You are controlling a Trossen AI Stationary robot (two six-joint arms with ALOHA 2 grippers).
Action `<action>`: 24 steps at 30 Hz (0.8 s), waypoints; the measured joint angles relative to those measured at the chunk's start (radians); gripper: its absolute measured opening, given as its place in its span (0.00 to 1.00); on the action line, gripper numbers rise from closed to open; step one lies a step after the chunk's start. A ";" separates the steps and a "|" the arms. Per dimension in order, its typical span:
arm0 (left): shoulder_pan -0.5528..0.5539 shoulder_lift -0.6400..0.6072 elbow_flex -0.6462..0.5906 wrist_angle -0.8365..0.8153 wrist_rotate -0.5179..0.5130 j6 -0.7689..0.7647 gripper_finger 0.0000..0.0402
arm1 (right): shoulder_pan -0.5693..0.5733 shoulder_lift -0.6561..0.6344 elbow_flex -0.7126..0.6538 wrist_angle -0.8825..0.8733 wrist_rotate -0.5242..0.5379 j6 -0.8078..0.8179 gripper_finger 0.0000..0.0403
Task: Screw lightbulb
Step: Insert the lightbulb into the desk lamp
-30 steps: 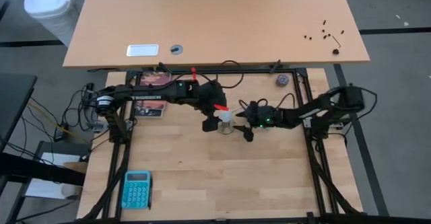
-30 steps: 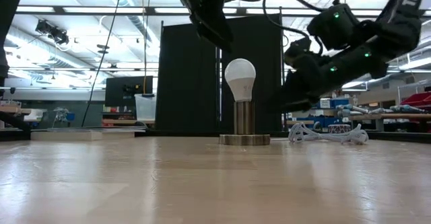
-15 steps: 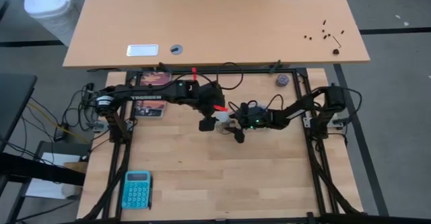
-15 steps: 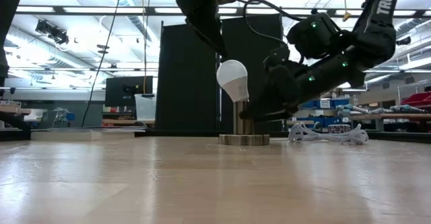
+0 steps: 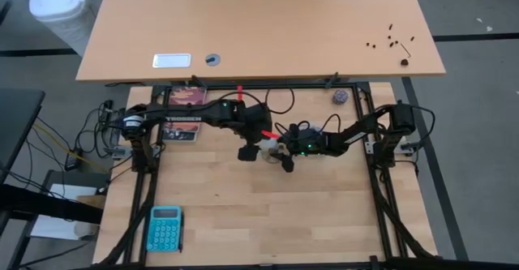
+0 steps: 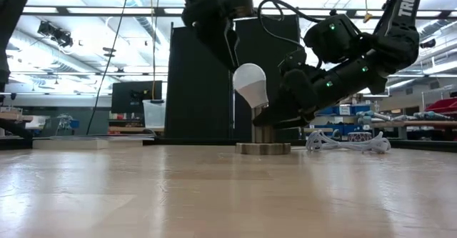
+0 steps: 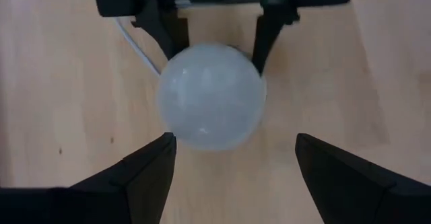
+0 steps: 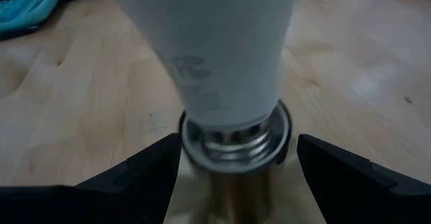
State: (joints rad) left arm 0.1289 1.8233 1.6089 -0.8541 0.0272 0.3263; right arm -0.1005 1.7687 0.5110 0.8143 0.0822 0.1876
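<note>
The white lightbulb [image 6: 249, 85] sits tilted with its silvery screw base [image 8: 232, 133] in the mouth of the metal socket post [image 6: 265, 134], which stands on its round disc [image 6: 264, 149] on the table. My left gripper [image 7: 236, 177] hangs open above the bulb, one finger on each side of the globe [image 7: 211, 96], with gaps showing. My right gripper [image 8: 236, 177] is open and comes level from the table's right, its fingers on either side of the socket post below the bulb's neck. Both meet at the table's middle [image 5: 265, 149]. My right gripper has one finger [image 8: 145, 167] close beside the socket's rim [image 8: 188, 143]; I cannot tell whether it touches. The other finger stands apart from the post.
A teal calculator [image 5: 165, 228] lies at the near left. A small purplish ball [image 5: 339, 97] lies at the far right. The socket's white cord [image 6: 343, 144] is heaped to the right of the socket. A dark flat packet [image 5: 182, 132] lies under the left arm.
My right gripper has gone toward the table's left and come in around the socket post. The bulb, upright a second ago, has tipped toward the left arm's side and stays tilted. The socket's disc has slid a little along the table.
</note>
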 joint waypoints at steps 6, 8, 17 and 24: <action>0.000 0.006 -0.001 0.057 -0.059 0.011 0.77 | 0.000 0.000 0.000 -0.007 0.002 0.004 0.76; 0.000 0.006 -0.001 0.070 -0.059 0.010 0.77 | 0.000 0.000 0.000 -0.007 0.002 0.003 0.76; -0.003 0.006 -0.001 0.077 -0.016 0.003 0.77 | 0.000 0.000 0.000 -0.011 0.002 0.003 0.65; -0.006 0.012 0.001 0.072 -0.008 0.003 0.77 | 0.000 -0.002 0.000 -0.009 0.003 -0.012 0.47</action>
State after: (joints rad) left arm 0.1230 1.8357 1.6098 -0.7820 0.0192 0.3292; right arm -0.1005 1.7672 0.5110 0.8055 0.0849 0.1760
